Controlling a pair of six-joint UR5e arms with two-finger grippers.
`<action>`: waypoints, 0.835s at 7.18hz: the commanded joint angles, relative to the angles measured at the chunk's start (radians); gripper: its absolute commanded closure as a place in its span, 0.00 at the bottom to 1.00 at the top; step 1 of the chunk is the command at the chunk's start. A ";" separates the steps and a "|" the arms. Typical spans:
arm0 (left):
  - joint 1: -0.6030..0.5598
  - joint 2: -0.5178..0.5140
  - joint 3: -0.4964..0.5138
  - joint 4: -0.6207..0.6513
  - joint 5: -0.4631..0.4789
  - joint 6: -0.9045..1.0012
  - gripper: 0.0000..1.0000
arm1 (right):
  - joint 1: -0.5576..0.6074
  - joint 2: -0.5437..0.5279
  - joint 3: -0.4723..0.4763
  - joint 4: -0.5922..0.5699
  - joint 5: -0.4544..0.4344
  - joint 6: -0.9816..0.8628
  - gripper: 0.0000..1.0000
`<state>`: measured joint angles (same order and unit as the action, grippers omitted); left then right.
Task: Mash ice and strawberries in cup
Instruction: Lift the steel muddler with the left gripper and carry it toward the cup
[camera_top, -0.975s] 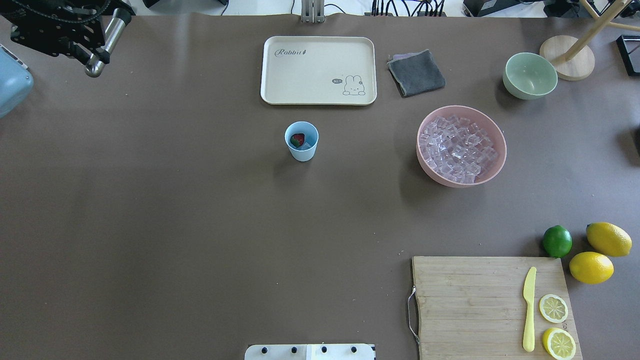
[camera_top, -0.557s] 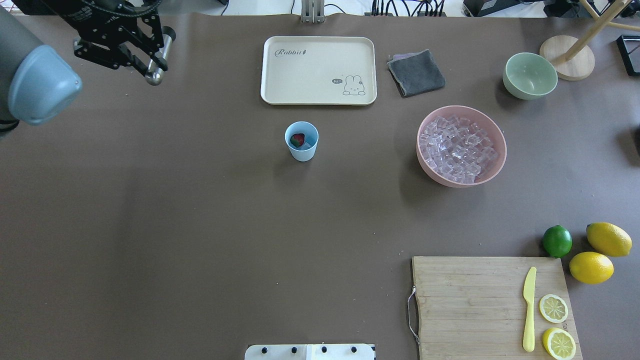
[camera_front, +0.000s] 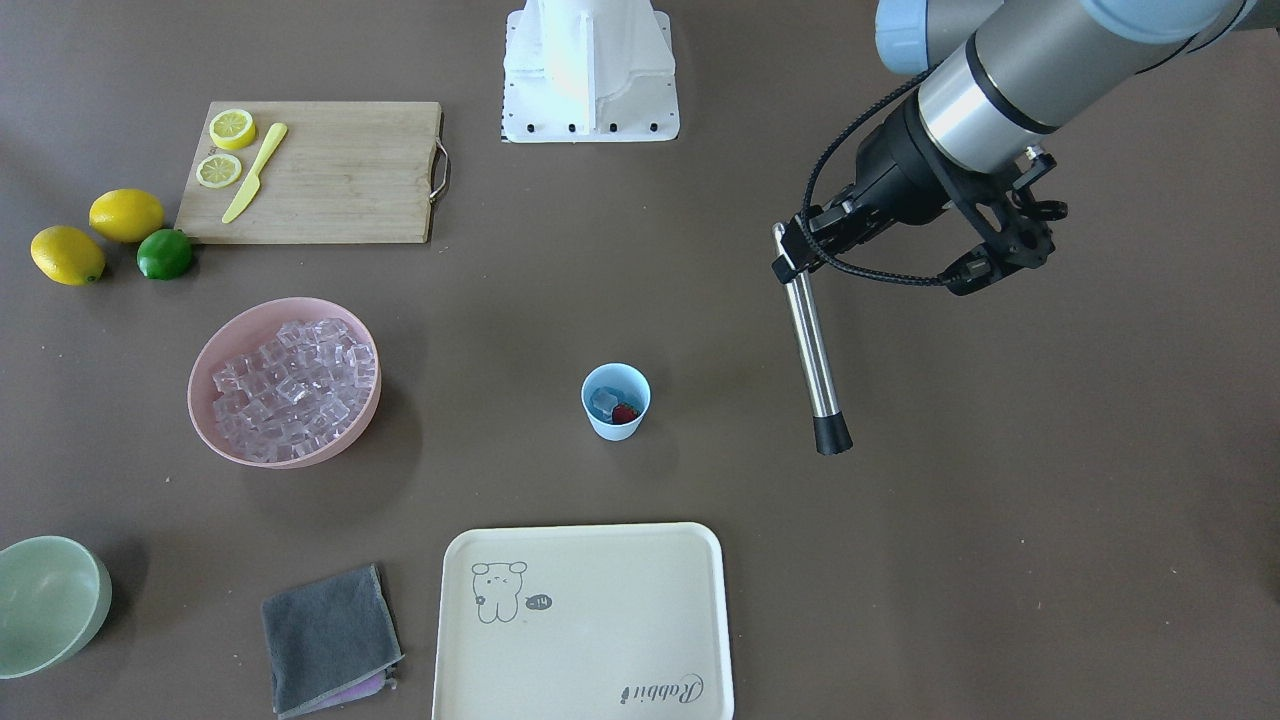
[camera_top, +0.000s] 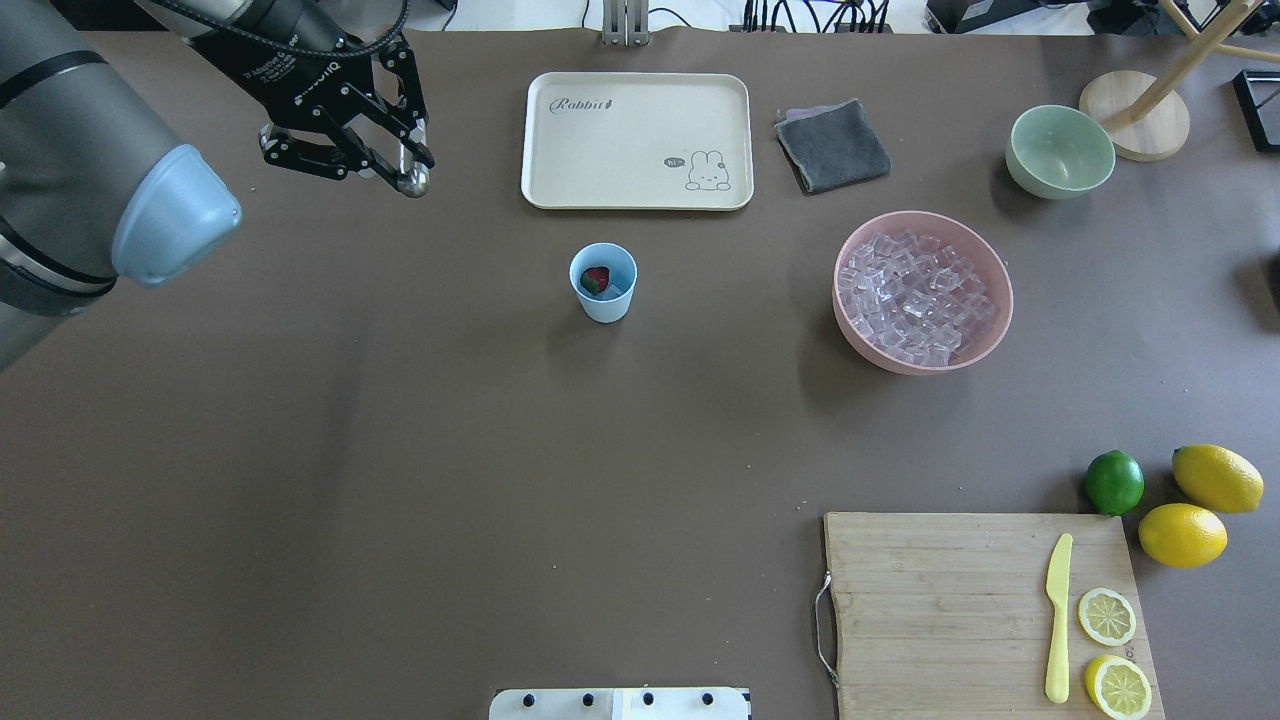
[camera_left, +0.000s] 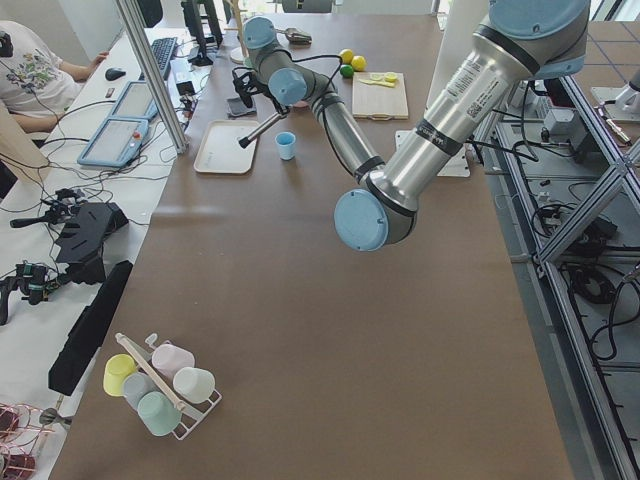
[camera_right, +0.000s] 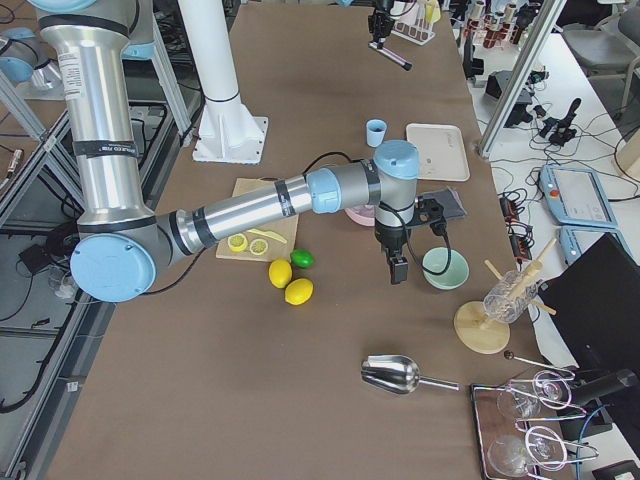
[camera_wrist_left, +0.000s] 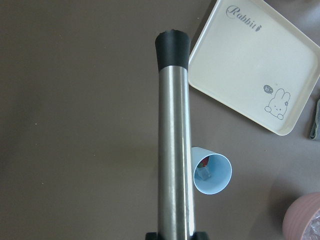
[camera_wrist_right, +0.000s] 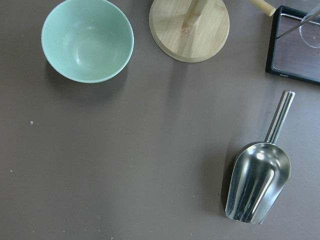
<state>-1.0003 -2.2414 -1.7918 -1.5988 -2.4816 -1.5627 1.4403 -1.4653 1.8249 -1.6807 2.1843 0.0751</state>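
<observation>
1. The left gripper (camera_top: 395, 165) is clamped on the top end of a steel masher stick (camera_front: 812, 350). The stick hangs tilted, black rubber tip lowest.
2. That tip is off to the robot's left of the cup (camera_top: 603, 283), well apart from it and not over the mouth. The left wrist cam looks right down the stick, with the cup just beside the shaft in the picture.
3. The cup stands upright on the table. There's one strawberry (camera_top: 595, 279) in the bottom, with some ice (camera_front: 603, 401) right against it. Both look whole from here.
4. Past the cup on the far side is the cream tray (camera_top: 620, 150), and the left gripper sits off that tray's left edge.
5. To the right of the cup is a pink bowl (camera_top: 838, 300) piled with more clear cubes. Further right and back there's a green bowl (camera_top: 1060, 150).
6. The right gripper (camera_right: 397, 270) only shows up in the side cam, hanging near the green bowl and way off from the cup. I can't tell if it's wide or closed. Its wrist cam shows the green bowl and a metal scoop (camera_wrist_right: 257, 185) lying on the table.
</observation>
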 joint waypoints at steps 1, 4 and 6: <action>0.017 0.005 0.029 -0.147 -0.026 -0.225 1.00 | 0.002 0.003 0.007 0.003 0.000 0.038 0.03; 0.043 0.000 0.028 -0.237 -0.028 -0.396 1.00 | 0.002 0.008 0.008 0.003 -0.004 0.043 0.03; 0.063 0.005 0.032 -0.275 -0.026 -0.412 1.00 | 0.002 0.007 0.014 0.003 -0.003 0.046 0.03</action>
<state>-0.9503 -2.2417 -1.7624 -1.8442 -2.5093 -1.9678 1.4419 -1.4575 1.8345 -1.6782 2.1804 0.1193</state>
